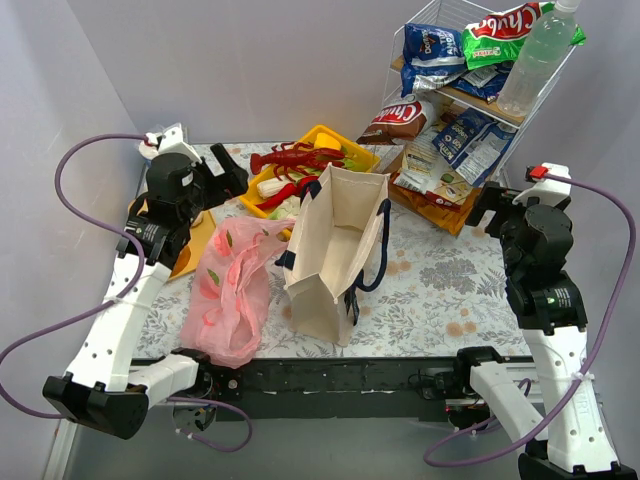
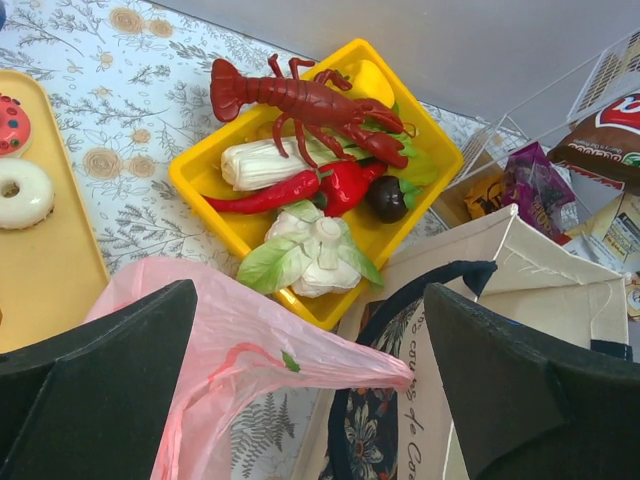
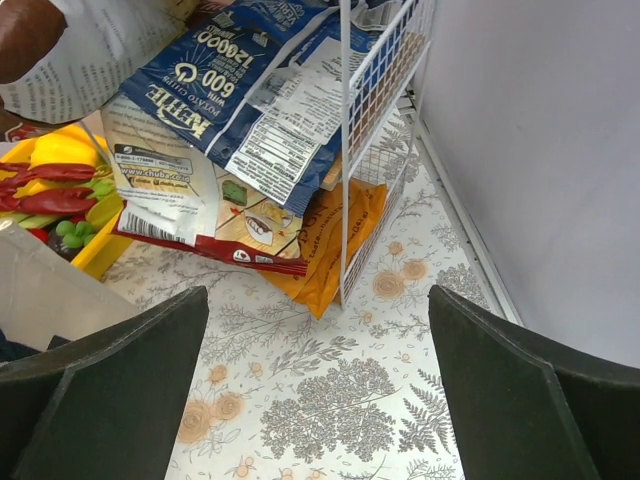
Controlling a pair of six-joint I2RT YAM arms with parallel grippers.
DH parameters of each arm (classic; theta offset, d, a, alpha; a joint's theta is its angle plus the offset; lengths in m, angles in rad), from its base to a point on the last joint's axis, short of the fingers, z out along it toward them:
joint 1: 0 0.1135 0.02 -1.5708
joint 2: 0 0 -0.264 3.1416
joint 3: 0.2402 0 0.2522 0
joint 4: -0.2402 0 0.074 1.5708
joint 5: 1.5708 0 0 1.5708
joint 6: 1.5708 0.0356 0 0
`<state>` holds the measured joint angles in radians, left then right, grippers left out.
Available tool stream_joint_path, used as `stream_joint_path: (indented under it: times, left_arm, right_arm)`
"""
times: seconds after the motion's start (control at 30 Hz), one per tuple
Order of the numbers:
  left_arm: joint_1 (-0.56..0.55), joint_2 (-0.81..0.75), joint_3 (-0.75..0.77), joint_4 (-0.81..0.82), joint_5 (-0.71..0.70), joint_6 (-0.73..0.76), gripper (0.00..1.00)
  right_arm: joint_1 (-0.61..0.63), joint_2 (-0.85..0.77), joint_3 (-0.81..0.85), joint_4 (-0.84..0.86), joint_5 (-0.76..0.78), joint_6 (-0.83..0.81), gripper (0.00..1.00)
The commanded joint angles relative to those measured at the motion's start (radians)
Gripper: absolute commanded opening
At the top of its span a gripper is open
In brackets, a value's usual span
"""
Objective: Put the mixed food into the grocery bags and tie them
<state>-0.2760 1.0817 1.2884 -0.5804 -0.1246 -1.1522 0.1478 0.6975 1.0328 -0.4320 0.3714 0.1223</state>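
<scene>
The pink bag point(image 1: 235, 290) lies crumpled at the front left, and its handle loop point(image 2: 260, 350) lies well below my left fingers. The beige tote point(image 1: 335, 250) stands open and upright beside it. Toy foods fill a yellow tray point(image 1: 352, 148) behind the bags: a red lobster point(image 2: 310, 105), a chili point(image 2: 270, 195) and a cabbage point(image 2: 310, 250). Snack packets point(image 3: 220, 90) and a clear bottle point(image 1: 535, 55) sit in the wire rack point(image 1: 560, 85). My left gripper point(image 2: 310, 330) hangs open above the pink bag. My right gripper point(image 3: 318, 330) is open over bare tablecloth near the rack.
An orange tray point(image 2: 60, 260) holding a white doughnut point(image 2: 20, 190) lies at the left under my left arm. An orange packet point(image 3: 340, 230) pokes out beneath the rack's bottom shelf. Grey walls close in on the left, back and right.
</scene>
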Motion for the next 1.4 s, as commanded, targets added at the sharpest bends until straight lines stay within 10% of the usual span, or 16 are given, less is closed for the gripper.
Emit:
stream_joint_path:
  times: [0.0, 0.5, 0.63, 1.07, 1.37]
  left_arm:
    - [0.001, 0.0, 0.048, -0.009, 0.003, -0.023, 0.98]
    - [-0.015, 0.004, -0.008, 0.116, 0.253, 0.026, 0.98]
    - [-0.261, 0.07, 0.034, 0.111, 0.143, 0.049, 0.98]
    - [-0.356, 0.155, 0.049, 0.011, 0.033, 0.048, 0.98]
    - [-0.362, 0.19, -0.01, 0.02, 0.158, 0.009, 0.92]
  right_arm:
    - [0.001, -0.009, 0.015, 0.015, -0.049, -0.023, 0.98]
    - [0.001, 0.04, 0.042, -0.025, -0.189, -0.015, 0.85]
    - [0.022, 0.072, 0.041, -0.051, -0.322, 0.071, 0.77]
    - [0.534, 0.207, 0.091, -0.065, -0.051, 0.376, 0.76]
    - [0.598, 0.384, 0.164, -0.169, -0.042, 0.551, 0.73]
